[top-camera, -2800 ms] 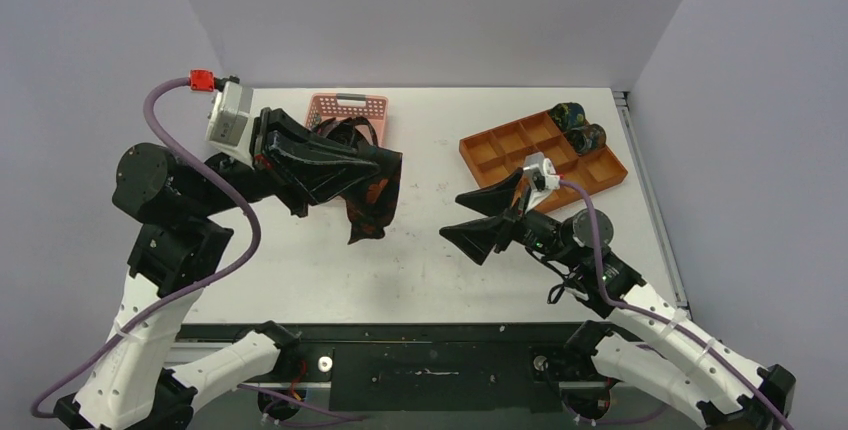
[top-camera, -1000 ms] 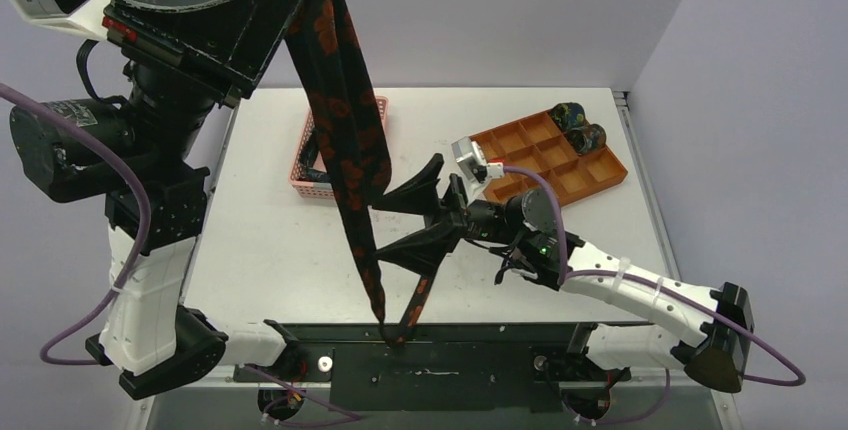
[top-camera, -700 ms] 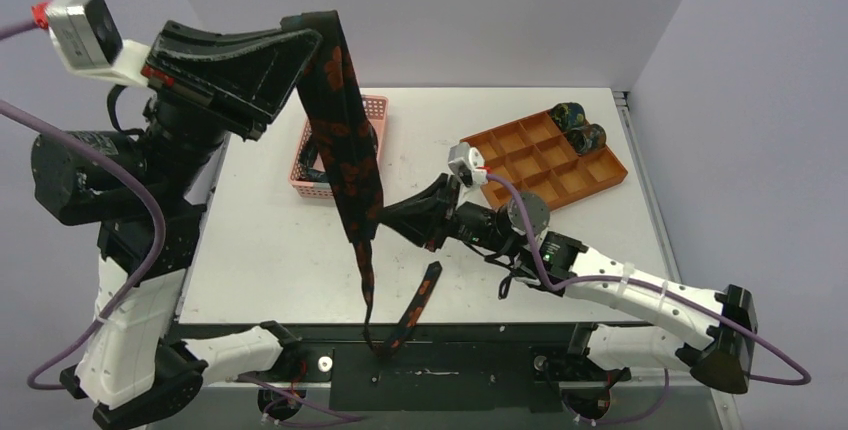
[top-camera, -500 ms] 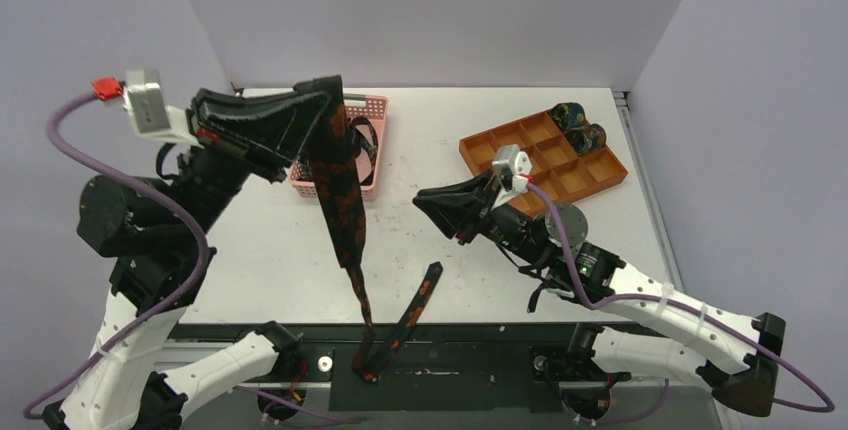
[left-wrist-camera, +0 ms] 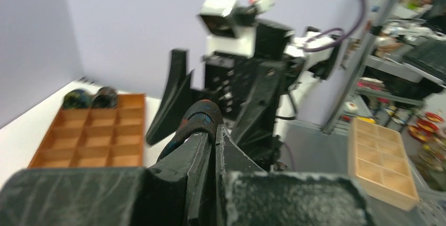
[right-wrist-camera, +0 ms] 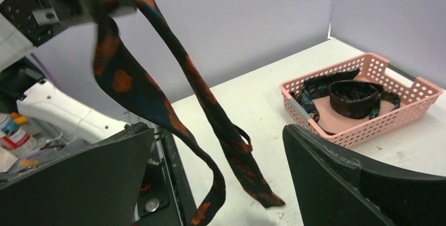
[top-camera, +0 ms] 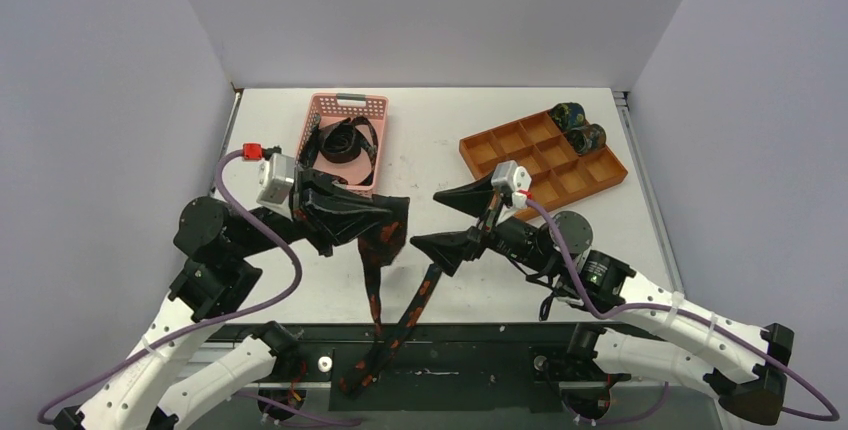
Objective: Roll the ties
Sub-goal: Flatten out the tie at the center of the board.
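The left gripper (top-camera: 397, 208) pinches the tie (top-camera: 384, 242), which we judge limp and light; the spread right gripper (top-camera: 428, 218) should take its hanging length.

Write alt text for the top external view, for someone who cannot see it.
The left fingers pinch a dark tie with orange-red motifs that trails over the near edge of the table, while the right fingers stand wide open beside it. Farther back, a pink basket holds another tie and an orange tray holds two rolled ties in its far corner.
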`<state>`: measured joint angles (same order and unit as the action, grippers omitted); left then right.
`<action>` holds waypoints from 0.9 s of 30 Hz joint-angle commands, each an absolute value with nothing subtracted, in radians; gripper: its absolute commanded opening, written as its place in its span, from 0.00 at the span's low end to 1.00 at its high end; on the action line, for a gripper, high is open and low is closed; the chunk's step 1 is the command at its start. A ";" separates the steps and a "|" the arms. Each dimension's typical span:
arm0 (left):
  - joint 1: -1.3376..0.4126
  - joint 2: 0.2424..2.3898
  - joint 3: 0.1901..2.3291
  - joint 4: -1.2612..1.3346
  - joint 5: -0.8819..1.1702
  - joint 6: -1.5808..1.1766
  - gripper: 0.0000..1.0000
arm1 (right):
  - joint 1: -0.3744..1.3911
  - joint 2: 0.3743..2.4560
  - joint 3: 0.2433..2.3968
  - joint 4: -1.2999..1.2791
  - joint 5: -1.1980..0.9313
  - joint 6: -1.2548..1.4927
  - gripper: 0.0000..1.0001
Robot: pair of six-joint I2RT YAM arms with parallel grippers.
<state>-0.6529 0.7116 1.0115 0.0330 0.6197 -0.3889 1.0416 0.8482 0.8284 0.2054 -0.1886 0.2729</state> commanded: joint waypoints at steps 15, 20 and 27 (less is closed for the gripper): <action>-0.657 0.738 1.078 0.278 0.369 -0.605 0.00 | 1.045 0.776 0.710 0.318 -0.047 0.278 0.95; -0.657 0.677 1.098 0.140 -0.232 -0.558 0.00 | 1.045 0.728 0.664 0.222 0.030 0.266 0.93; -0.657 0.725 1.233 -0.043 -0.549 -0.478 0.00 | 1.043 0.883 0.576 0.173 0.226 0.395 0.98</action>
<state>-0.6548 0.6899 1.1297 0.0925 -0.2527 -0.5480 1.0420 0.7639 0.6140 0.2260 0.0685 0.3119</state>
